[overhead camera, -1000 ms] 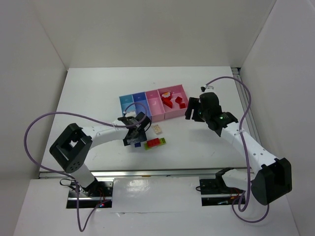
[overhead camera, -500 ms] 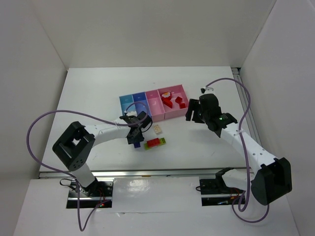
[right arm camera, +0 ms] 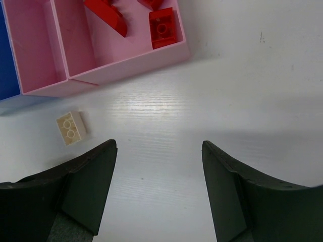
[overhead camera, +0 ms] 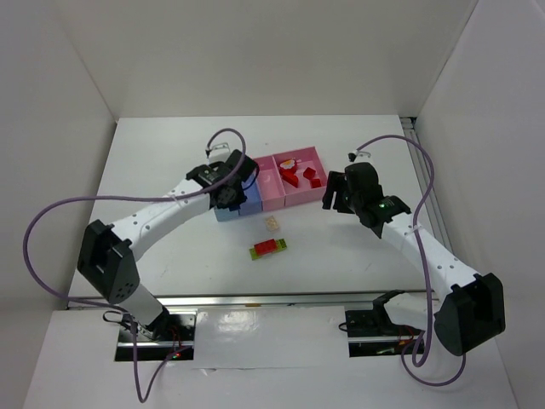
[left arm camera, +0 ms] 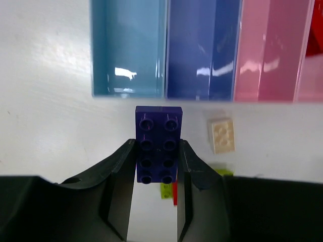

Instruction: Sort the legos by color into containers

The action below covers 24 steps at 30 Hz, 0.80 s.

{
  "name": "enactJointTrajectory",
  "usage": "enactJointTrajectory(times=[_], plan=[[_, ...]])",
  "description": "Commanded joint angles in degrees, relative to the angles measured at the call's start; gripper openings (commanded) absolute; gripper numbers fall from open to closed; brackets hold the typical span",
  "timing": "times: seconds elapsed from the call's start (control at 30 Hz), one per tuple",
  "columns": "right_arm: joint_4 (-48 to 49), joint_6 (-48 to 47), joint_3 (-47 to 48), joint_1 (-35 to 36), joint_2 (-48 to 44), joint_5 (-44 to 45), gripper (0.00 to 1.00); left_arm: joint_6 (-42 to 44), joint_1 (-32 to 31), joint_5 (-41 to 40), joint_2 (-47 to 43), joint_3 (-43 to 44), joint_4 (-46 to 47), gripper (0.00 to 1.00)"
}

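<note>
Left gripper (left arm camera: 158, 151) is pinching the purple brick (left arm camera: 158, 132) across its long sides, studs up, far half poking out past the fingertips. It hangs well above the counter. The top view puts that gripper over the blue end of the tray row. From the wrist, light blue tray (left arm camera: 128, 50) is ahead-left and dark blue tray (left arm camera: 202, 50) ahead-right, with the brick roughly in line with the wall they share. Narrow pink tray (left arm camera: 270, 50) is further right. Beige brick (left arm camera: 221, 135) lies loose on the counter (left arm camera: 50, 126) just right of the gripper's right finger, short of the trays. Back below the gripper, seen between its fingers, are red-and-lime bricks (overhead camera: 268, 247) on the counter, apart from the beige brick. Wide pink tray (right arm camera: 96, 45) closes the row on the right, with red bricks (right arm camera: 163, 26) inside. Right gripper (right arm camera: 159, 144) is spread, nothing between its fingers, bare counter under it. The wide pink tray is ahead-left of it, and the beige brick is off its left finger, not touching.
</note>
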Motion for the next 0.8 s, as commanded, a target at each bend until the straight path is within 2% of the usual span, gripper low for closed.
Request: enactJointTrajectory(times=[0.0,0.27,0.33,0.4,0.43,0.57,0.6,0.63,0.73,0.77], plan=[[0.0,-0.8,1.9,0.1,-1.7,2.1,0.75,3.8,4.8,-3.7,4.1,5.8,-2.9,0.07],[-0.5,-0.8,2.5,0.1,-1.7,2.6,0.76,8.5,12.1,0.9,12.0,8.7,2.5,0.08],[-1.2,-0.8,2.5,0.1,-1.7,2.6,0.79,9.1,13.5,2.4,13.1,8.7,3.0,0.29],[-1.7,-0.8,3.0,0.1,-1.7,1.7,0.81,9.1,13.5,2.4,13.8,8.7,3.6,0.43],[-1.7,-0.8,3.0,0.1,-1.7,0.0,0.83,9.7,13.5,3.1,13.8,8.1,4.8,0.57],[-1.2,-0.2,2.5,0.1,-1.7,-2.7,0.84,10.6,13.5,3.7,12.7,6.8,7.4,0.62],[-1.2,-0.2,2.5,0.1,-1.7,-2.8,0.84,11.1,13.5,3.7,12.7,6.8,7.4,0.76],[-1.2,-0.2,2.5,0.1,-1.2,-2.8,0.84,11.1,13.5,3.7,12.7,7.3,7.4,0.79],[-1.2,-0.9,3.0,0.6,-0.7,-6.5,0.84,11.6,12.9,4.2,12.7,7.8,7.4,0.82],[-1.2,-1.4,3.0,0.6,-0.1,-10.3,0.84,11.6,12.9,4.2,11.7,7.8,6.9,0.81]])
